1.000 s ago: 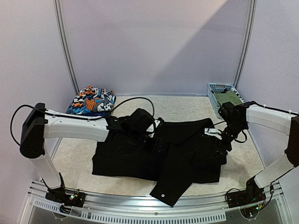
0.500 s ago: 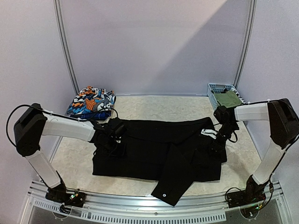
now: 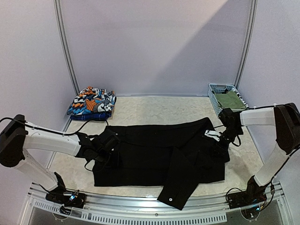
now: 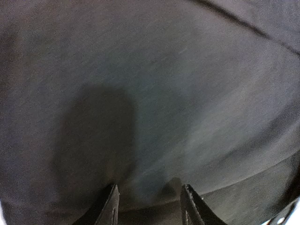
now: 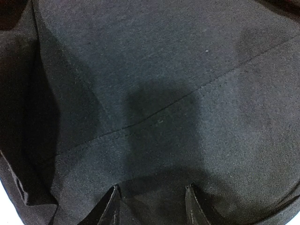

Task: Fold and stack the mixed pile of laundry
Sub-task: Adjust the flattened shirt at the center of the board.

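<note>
A long black garment (image 3: 154, 145) from the mixed laundry pile lies spread across the table, one end hanging toward the front edge. My left gripper (image 3: 104, 144) sits low on its left end. My right gripper (image 3: 219, 142) sits low on its right end. In the left wrist view the jaws of the left gripper (image 4: 150, 187) stand apart over smooth black cloth (image 4: 164, 93). The right gripper (image 5: 152, 187) is likewise open over black cloth with a seam (image 5: 164, 70). Neither wrist view shows anything pinched between the fingers.
An orange-blue-white print garment (image 3: 91, 103) lies folded at the back left. A light-blue lattice basket (image 3: 216, 93) at the back right holds an olive-green piece (image 3: 229, 99). A metal rail (image 3: 140, 211) runs along the front edge.
My left arm has swung from the garment's middle out to its left end, and the cloth now lies flatter and wider. The right gripper shifted slightly. Both pairs of jaws have narrowed.
</note>
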You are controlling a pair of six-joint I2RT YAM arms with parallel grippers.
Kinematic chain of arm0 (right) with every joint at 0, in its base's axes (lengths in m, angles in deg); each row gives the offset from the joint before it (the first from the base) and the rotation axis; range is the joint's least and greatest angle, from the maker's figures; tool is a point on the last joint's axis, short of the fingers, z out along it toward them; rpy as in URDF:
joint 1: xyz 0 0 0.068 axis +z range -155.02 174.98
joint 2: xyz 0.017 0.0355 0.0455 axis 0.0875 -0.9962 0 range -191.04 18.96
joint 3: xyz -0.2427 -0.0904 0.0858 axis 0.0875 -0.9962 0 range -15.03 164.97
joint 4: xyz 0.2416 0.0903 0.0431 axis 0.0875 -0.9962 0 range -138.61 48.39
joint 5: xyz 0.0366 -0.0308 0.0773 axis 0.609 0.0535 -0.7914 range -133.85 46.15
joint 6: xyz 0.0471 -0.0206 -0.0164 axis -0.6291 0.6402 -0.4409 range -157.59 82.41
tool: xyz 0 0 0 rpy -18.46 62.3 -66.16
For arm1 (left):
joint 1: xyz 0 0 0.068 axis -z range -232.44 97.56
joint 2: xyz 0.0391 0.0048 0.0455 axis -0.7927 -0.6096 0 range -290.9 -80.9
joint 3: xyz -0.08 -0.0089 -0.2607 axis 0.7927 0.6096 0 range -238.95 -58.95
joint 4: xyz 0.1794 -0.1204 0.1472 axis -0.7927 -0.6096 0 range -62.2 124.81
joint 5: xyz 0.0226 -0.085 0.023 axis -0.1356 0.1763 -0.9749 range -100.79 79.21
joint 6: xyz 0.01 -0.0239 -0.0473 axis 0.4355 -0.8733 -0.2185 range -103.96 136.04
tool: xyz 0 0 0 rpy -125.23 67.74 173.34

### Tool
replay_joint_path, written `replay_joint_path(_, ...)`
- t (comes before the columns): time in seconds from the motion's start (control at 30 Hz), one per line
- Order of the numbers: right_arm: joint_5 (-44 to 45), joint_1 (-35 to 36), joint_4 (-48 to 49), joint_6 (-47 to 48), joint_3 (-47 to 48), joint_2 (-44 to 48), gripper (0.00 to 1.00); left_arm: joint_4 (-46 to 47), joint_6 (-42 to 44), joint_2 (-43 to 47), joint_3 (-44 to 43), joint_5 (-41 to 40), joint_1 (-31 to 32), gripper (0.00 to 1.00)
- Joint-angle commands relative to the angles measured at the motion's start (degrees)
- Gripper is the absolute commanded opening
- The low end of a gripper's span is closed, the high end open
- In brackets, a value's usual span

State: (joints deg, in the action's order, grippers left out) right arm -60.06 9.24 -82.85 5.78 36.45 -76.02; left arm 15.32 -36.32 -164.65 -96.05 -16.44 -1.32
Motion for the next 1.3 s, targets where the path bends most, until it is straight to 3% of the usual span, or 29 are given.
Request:
replay_joint_path(0.0, 2.8, -0.03, -11.94, -0.13, -2.1, 1.08, 0.47, -10.21, 1.43, 2.79, -2.34, -5.78, 0.89, 0.48)
replay_joint_path(0.1, 0.55, -0.12, -18.09, -0.06, 6.75, 4.87, 0.48, -15.46, 9.24, 3.03, -11.35, -10.18, -0.81, 0.51)
replay_joint_path(0.23, 0.57, -0.54, -21.96, 1.03, 23.66, 4.61, 0.51, -21.84, 18.7, -0.97, -23.67, -6.95, -7.99, 0.55)
replay_joint_path(0.4, -0.3, -1.6, -21.54, 1.51, 38.11, -5.24, 0.54, -26.97, 27.08, -7.94, -35.5, -2.37, -15.9, 0.6)
replay_joint_path(0.6, -6.25, -1.44, -24.55, 0.0, 53.5, -20.63, 0.63, -26.38, 28.67, -15.19, -40.7, 5.02, -25.02, 0.61)
replay_joint_path(0.7, -5.07, -0.9, -23.75, 0.03, 55.07, -25.67, 0.66, -25.03, 28.24, -18.2, -41.29, 11.22, -27.38, 0.6)
replay_joint_path(0.97, -1.2, 0.77, -21.94, 3.04, 54.42, -30.16, 0.67, -21.77, 27.42, -24.5, -41.78, 16.25, -29.49, 0.57)
replay_joint_path(1.27, -1.49, 1.43, -23.81, 5.18, 61.51, -37.44, 0.68, -24.17, 32.13, -32.35, -49.78, 13.61, -32.12, 0.56)
